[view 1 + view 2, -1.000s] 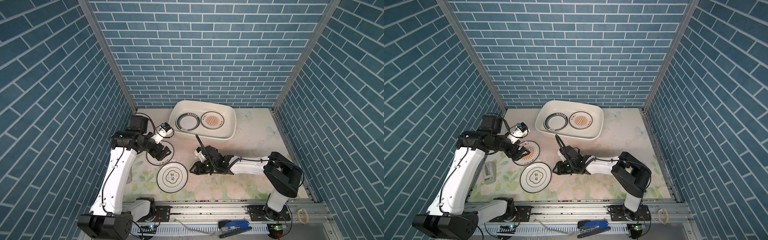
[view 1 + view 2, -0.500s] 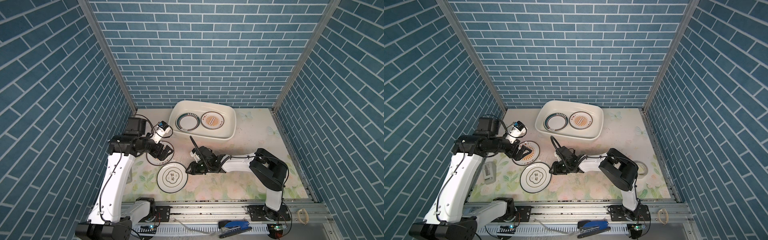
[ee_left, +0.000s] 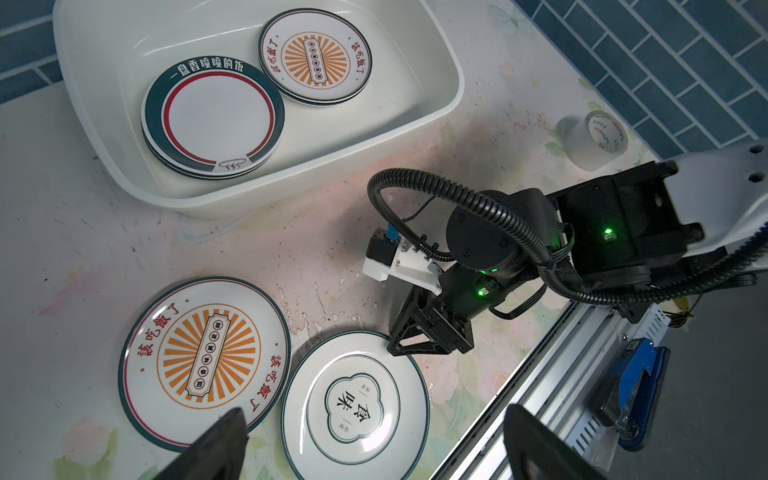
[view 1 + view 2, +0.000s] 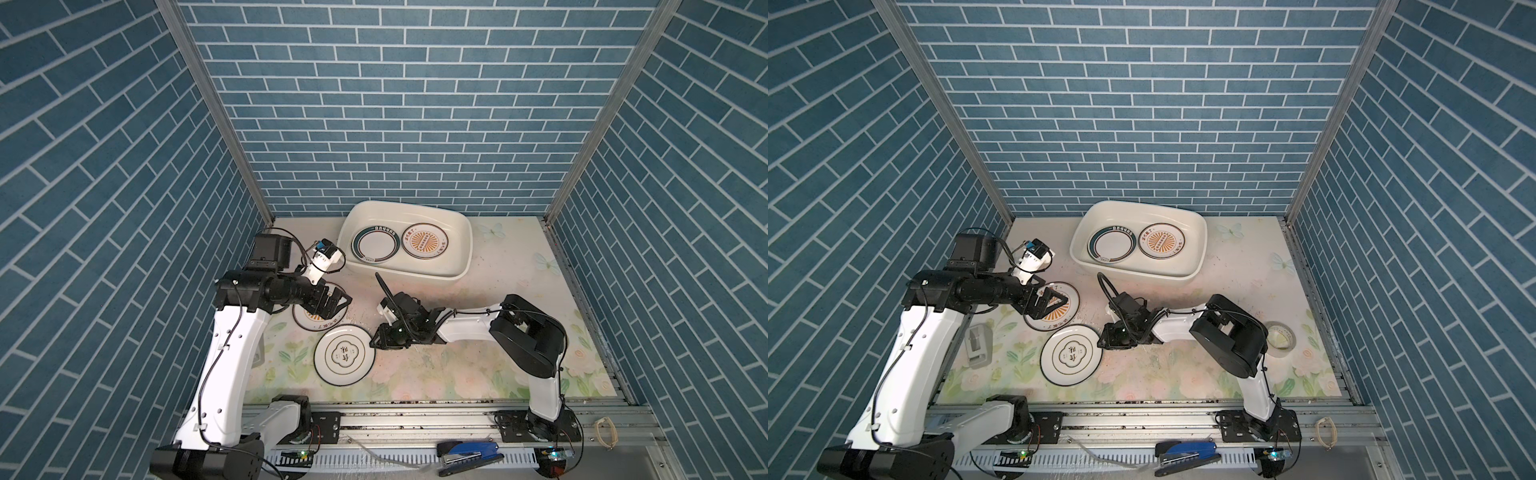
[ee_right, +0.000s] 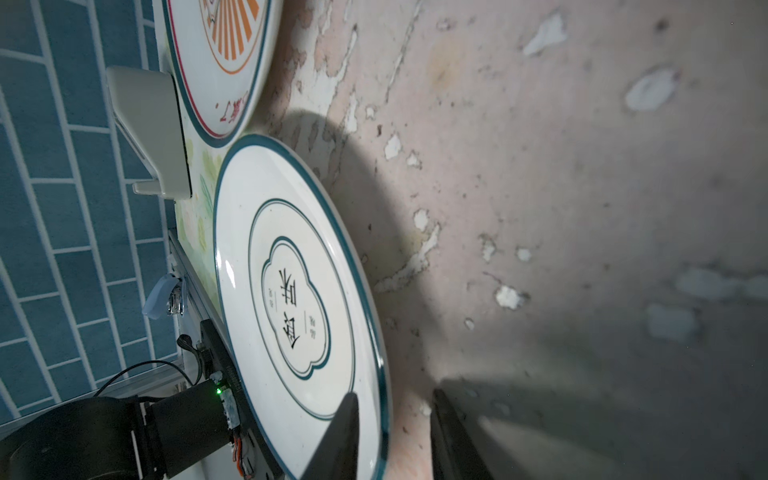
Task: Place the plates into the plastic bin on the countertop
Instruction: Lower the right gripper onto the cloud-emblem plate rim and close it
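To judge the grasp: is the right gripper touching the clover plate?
Cannot tell. In the right wrist view the right gripper straddles the clover plate at its rim, jaws not closed; contact is unclear.

Right claw (image 4: 375, 342) seemingly straddles the rim of the clover plate (image 4: 344, 355); left claw (image 4: 338, 306) gapes.

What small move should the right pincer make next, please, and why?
Probably close the right pincer on the rim of the clover-emblem plate: its fingers straddle that edge, one over the plate, one outside above the countertop, with a gap showing, so no grip seems made yet.
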Controlling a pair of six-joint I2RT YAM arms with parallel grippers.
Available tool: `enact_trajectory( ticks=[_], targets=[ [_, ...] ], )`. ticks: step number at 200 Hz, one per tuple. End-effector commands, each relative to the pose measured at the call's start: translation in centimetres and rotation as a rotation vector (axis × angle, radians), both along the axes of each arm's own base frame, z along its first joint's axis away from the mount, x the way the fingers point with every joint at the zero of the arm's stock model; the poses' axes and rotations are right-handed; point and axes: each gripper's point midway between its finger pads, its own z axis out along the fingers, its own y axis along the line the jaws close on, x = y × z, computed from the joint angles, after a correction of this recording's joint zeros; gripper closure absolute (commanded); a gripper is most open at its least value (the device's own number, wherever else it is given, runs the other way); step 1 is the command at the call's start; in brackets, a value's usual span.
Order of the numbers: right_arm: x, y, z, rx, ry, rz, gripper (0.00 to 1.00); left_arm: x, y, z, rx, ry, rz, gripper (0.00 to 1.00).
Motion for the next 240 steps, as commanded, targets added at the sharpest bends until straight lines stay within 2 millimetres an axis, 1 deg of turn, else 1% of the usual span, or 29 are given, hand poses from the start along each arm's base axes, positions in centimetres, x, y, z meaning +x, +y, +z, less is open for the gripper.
enact_trajectory(
  ticks=[1,41,53,112,172,240],
  targets=[
    [-0.5,0.3,-0.7,-0.025,0.038,0.01,0.7,-0.4,-0.3,0.6,-0.03,-0.004,-0.009,0.03],
    [-0.7,0.1,-1.2,-0.049,0.045,0.024,0.73,-0.6,-0.5,0.8,-0.04,-0.009,-0.016,0.03],
    [-0.8,-0.1,-1.4,-0.06,0.047,0.028,0.75,-0.6,-0.6,0.9,-0.044,-0.01,-0.018,0.03],
    [-0.8,-0.3,-1.7,-0.094,0.045,0.054,0.77,-0.8,-0.8,1.0,-0.06,-0.009,-0.024,0.02],
    [-0.9,-0.3,-2.3,-0.105,0.054,0.057,0.82,-0.8,-1.0,0.9,-0.071,-0.006,-0.036,0.03],
    [-0.9,-0.8,-2.9,-0.114,0.075,0.058,0.96,-0.7,-1.1,1.0,-0.08,-0.007,-0.039,0.03]
  ],
)
